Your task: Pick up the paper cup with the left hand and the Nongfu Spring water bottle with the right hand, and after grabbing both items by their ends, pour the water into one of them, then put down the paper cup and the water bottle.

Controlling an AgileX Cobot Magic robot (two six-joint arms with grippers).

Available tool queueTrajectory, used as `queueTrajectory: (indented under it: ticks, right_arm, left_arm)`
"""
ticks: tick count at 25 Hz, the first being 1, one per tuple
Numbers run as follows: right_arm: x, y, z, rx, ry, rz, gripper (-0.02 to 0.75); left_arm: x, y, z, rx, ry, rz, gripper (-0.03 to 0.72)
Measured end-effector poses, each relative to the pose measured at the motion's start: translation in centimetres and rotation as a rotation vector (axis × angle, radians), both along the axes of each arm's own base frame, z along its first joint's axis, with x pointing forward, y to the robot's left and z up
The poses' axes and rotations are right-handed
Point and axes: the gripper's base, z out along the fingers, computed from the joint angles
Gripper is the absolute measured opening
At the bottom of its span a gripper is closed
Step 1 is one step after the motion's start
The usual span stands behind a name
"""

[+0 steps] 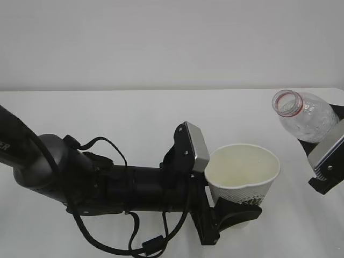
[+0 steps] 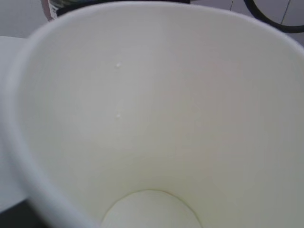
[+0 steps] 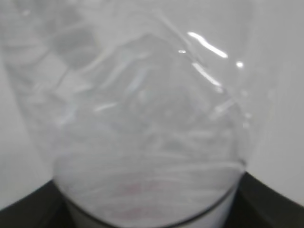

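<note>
The white paper cup point(image 1: 244, 172) is held upright above the table, my left gripper point(image 1: 235, 207) shut on its lower part; one black finger point(image 1: 239, 214) wraps its front. In the left wrist view the cup's cream inside point(image 2: 156, 118) fills the frame, with two tiny droplets on the wall; I cannot make out water at its bottom. To the right, the clear Nongfu Spring water bottle point(image 1: 306, 115) is tilted, its open red-ringed mouth point(image 1: 287, 103) pointing up-left toward the cup but apart from it. My right gripper point(image 1: 325, 157) is shut on the bottle's lower body point(image 3: 142, 118).
A white table point(image 1: 134, 118) lies under both arms, with a plain pale wall behind. The bulky black left arm point(image 1: 80, 177) with looping cables stretches across the lower left of the exterior view.
</note>
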Motion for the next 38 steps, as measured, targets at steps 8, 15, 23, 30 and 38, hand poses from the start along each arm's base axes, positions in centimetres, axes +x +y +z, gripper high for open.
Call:
queueTrajectory:
  ticks: [8,15,23,30,38]
  right_arm:
    - [0.0,0.0,0.0,-0.035,-0.008,0.006,0.494]
    - [0.0,0.0,0.0,-0.07,-0.016,0.013,0.494]
    - [0.0,0.0,0.0,-0.126,-0.028,0.023,0.494]
    - [0.0,0.0,0.0,-0.161,-0.036,0.029,0.494]
    - [0.0,0.0,0.0,-0.204,-0.046,0.037,0.494]
  left_arm:
    - [0.0,0.0,0.0,0.0,0.0,0.0,0.536]
    - [0.01,0.0,0.0,0.0,0.0,0.001,0.55]
    - [0.02,0.0,0.0,-0.001,0.001,0.002,0.55]
    - [0.02,0.0,0.0,-0.001,0.001,0.002,0.55]
    - [0.03,0.0,0.01,-0.001,0.001,0.003,0.55]
